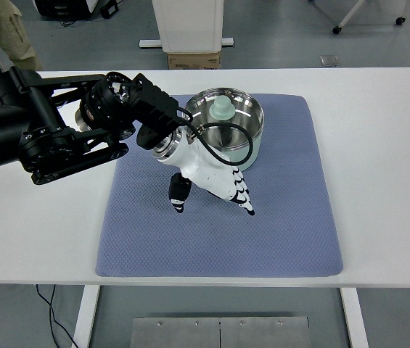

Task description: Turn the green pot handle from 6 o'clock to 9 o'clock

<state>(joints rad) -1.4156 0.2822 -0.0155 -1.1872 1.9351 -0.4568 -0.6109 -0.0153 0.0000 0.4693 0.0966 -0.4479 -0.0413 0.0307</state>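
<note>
A pale green pot [257,142] with a steel lid [242,116] and a green knob [223,109] stands at the back middle of the blue-grey mat [284,217]. My left hand [213,197], white with black fingertips, lies against the pot's front-left side. Its fingers [238,190] stretch down and to the right over the mat, and its thumb [179,194] points down, with nothing seen between them. The pot's handle does not show; the hand covers that side. A black cable [219,148] loops from the wrist across the lid.
The mat lies on a white table [386,145]. My black left arm [52,123] spans the table's left part. A person's trouser leg [5,36] shows at the top left. A cardboard box [194,60] and a white stand [188,25] are behind the table.
</note>
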